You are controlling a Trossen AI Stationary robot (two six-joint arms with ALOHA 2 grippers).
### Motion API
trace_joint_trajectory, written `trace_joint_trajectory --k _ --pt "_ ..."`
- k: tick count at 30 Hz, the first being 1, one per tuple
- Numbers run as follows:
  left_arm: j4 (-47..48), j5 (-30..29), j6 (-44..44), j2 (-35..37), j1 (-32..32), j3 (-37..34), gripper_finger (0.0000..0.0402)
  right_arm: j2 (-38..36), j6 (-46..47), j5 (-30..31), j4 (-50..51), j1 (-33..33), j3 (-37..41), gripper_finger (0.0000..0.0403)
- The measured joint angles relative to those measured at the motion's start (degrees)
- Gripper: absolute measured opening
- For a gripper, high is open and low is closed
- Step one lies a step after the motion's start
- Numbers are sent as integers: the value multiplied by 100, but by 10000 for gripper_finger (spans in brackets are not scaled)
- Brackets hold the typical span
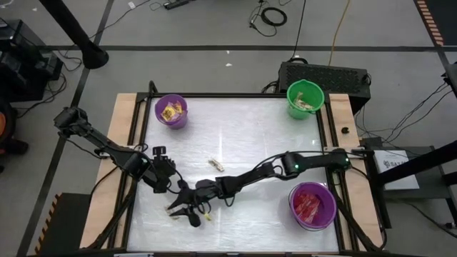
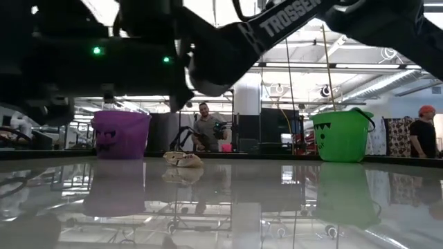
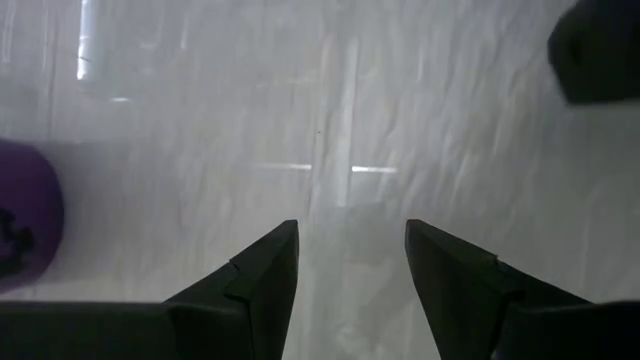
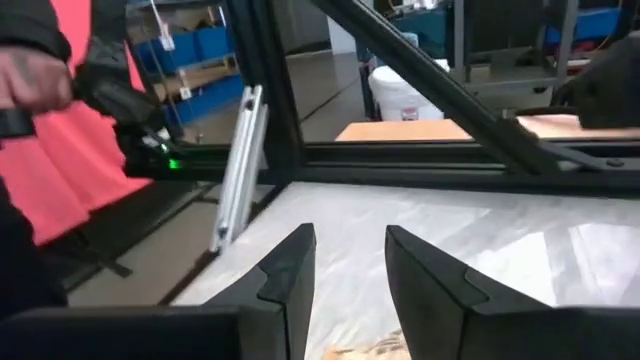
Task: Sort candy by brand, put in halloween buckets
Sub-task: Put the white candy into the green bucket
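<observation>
High view: both end effectors crowd the tabletop [image 1: 235,135] at 7 o'clock, left [image 1: 187,212] and right [image 1: 205,187] parted, empty. Candy [image 1: 216,165] lies centre. Collision likely.

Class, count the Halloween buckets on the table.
3: a purple bucket at the far left, a green bucket at the far right, a second purple bucket at the near right.

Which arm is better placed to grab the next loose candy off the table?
Right. The right gripper is open with a tan candy right at its fingers. The left gripper, also open, faces only bare table.
</observation>
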State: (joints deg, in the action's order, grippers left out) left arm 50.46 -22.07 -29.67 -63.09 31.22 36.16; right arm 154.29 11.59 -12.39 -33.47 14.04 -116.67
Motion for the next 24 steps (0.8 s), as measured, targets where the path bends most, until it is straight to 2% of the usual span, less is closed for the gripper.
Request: trace_joint_trajectory --k 5,10,13,19,24 --pt "-24 -25 -12 0 0 0 191 251 -472 47 479 16 -415 116" --pt "-25 -56 -146 0 0 0 191 256 -1152 785 846 109 -431 116" --pt "-25 -71 -146 0 0 0 191 256 -1358 862 1121 124 -434 116" --pt "-32 -152 -147 0 0 0 191 256 -1061 891 1299 81 -436 116" --pt "-71 -244 -153 0 -7 0 191 352 -769 955 1055 8 -427 116"
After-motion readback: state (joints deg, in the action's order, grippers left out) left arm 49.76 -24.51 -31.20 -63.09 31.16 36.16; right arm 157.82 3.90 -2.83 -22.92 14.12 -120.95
